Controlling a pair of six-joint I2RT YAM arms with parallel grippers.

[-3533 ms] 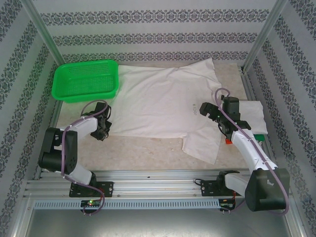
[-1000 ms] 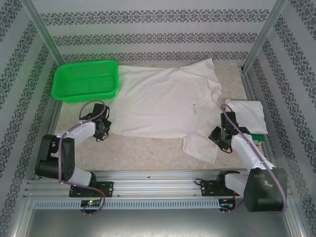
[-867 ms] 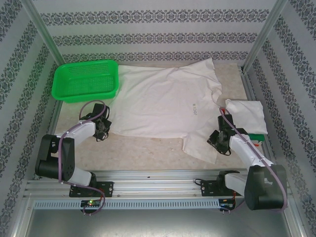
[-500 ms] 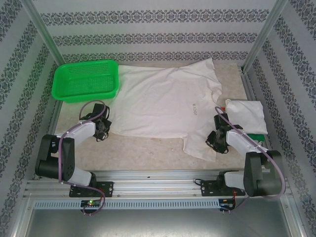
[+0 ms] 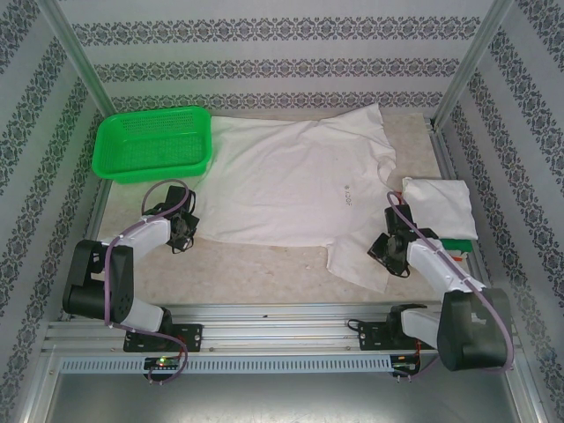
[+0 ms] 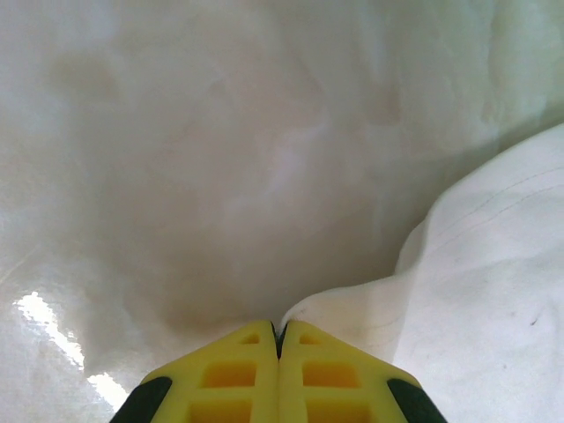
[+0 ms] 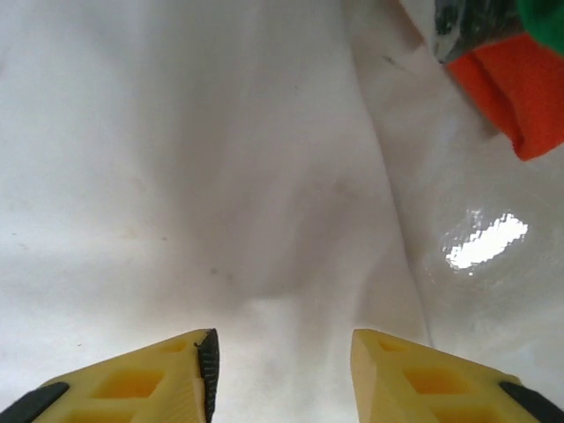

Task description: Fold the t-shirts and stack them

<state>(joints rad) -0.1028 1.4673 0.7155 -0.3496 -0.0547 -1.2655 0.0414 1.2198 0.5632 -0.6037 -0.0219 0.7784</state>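
One spread t-shirt (image 5: pixel 282 185): white, flat across the table's (image 5: pixel 264 269) far half, hem just beside the green mesh basket (image 5: pixel 154 141) at the far-left corner.
Folded stack (image 5: pixel 438 207): at the right edge; white on top, orange-red and green edges beneath.
Left gripper (image 5: pixel 182 231): fingers pressed together on the shirt's near-left hem corner.
Right gripper (image 7: pixel 282 352): jaws apart, low over the near-right sleeve.

Looking down from high behind over the whole tabletop (image 5: pixel 264 269) up top, then jammed in close at each wrist, staring at near-edge bits of the same white t-shirt (image 5: pixel 291 181).
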